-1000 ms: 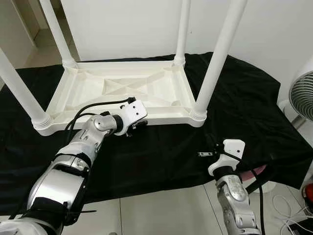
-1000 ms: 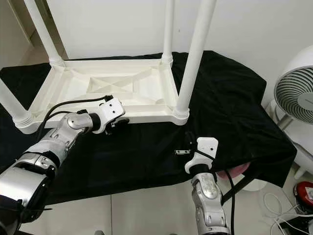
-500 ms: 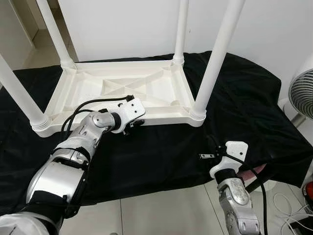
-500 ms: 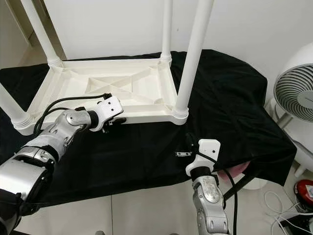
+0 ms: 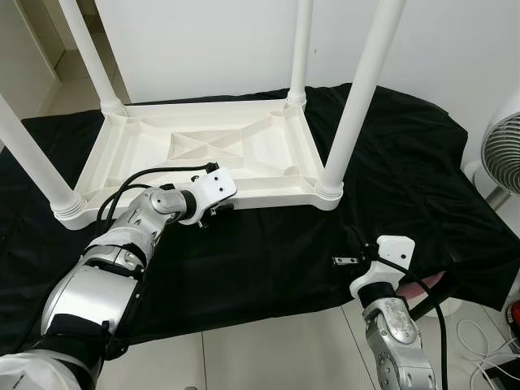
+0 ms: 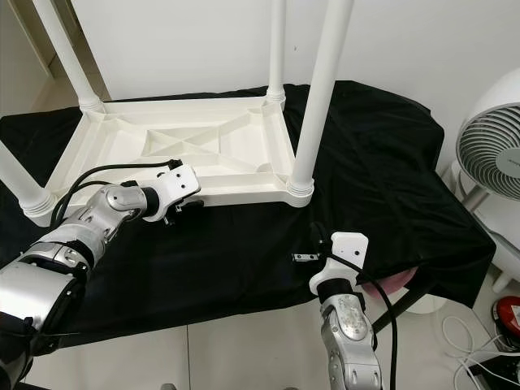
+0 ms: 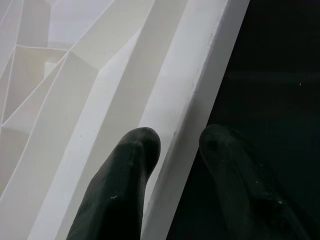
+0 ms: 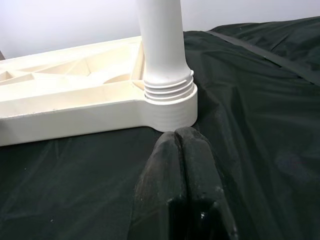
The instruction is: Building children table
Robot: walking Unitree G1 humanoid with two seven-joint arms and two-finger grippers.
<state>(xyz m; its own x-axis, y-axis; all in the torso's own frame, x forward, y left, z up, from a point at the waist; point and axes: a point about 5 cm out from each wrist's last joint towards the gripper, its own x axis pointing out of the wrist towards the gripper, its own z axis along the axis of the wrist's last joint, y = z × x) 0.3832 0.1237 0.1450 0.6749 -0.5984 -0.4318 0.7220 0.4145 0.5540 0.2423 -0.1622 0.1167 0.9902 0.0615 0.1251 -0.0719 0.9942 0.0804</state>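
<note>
A white plastic children's table (image 5: 268, 150) lies upside down on a black cloth (image 5: 390, 162), with its legs pointing up. The near right leg (image 5: 357, 89) stands in its threaded socket (image 8: 167, 90). My left gripper (image 5: 211, 213) is at the table's near rim (image 7: 195, 90), open. One finger (image 7: 125, 190) is over the white rim and the other finger (image 7: 240, 180) is over the cloth. My right gripper (image 5: 345, 260) hovers low over the cloth in front of the near right leg. Its fingers (image 8: 183, 137) are shut on nothing.
A white fan (image 6: 487, 154) stands on the floor to the right of the cloth-covered surface. A pink thing (image 6: 390, 284) peeks from under the cloth's front right edge. A red object (image 6: 510, 313) and cables lie on the tiled floor (image 5: 268, 349).
My left gripper has slid a little to the left along the table's near rim. The right arm has barely moved.
</note>
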